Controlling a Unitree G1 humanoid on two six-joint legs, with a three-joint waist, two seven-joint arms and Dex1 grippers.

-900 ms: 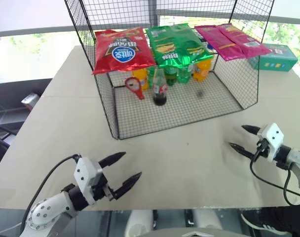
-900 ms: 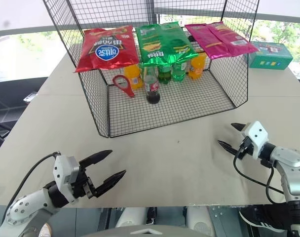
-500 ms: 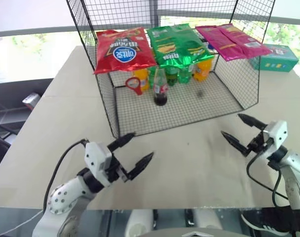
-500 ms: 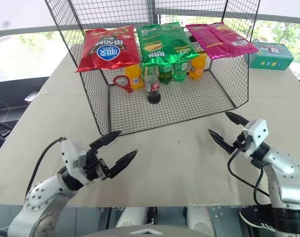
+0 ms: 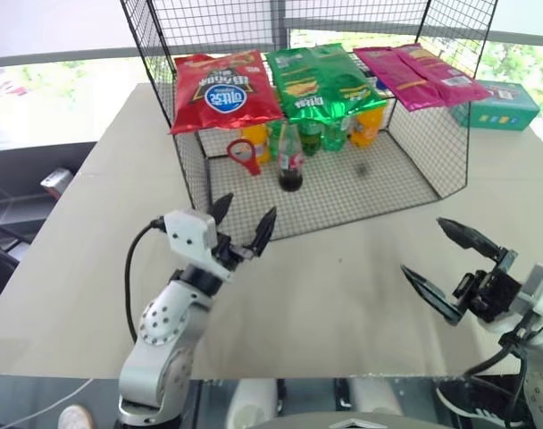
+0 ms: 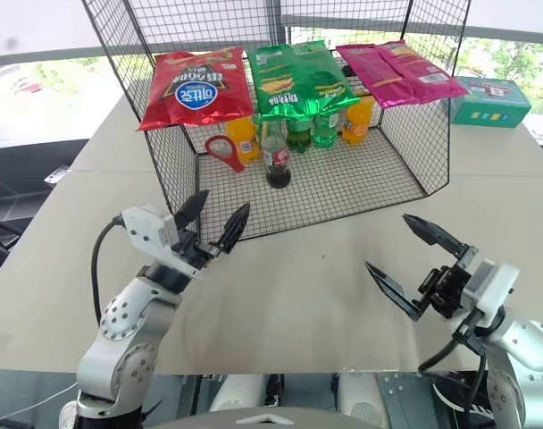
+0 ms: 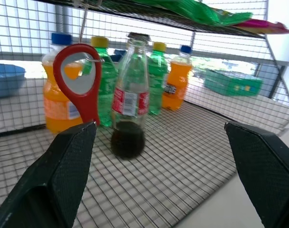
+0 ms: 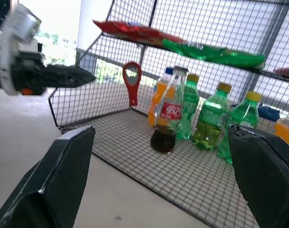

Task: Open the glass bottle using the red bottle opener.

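Note:
The glass bottle [image 5: 289, 162] stands upright on the wire floor of a mesh cage, dark cola in its lower part, red label and metal cap [image 7: 138, 36] on top. Just left of it the red bottle opener [image 5: 243, 157] hangs ring-up against the mesh [image 7: 79, 80]. My left gripper [image 5: 245, 223] is open at the cage's front left corner, pointing toward both. My right gripper [image 5: 450, 264] is open over the table, right of the cage's front. Nothing is between either pair of fingers.
The black wire cage [image 5: 329, 197] has a shelf with red [image 5: 222, 89], green [image 5: 321, 80] and pink [image 5: 423, 73] chip bags. Orange and green plastic bottles [image 5: 343, 132] stand behind the glass bottle. A teal box [image 5: 495, 103] sits at the far right of the tan table [image 5: 343, 295].
My left gripper has risen and moved forward to the cage's front left corner. My right gripper has pulled back toward me and lifted, staying open.

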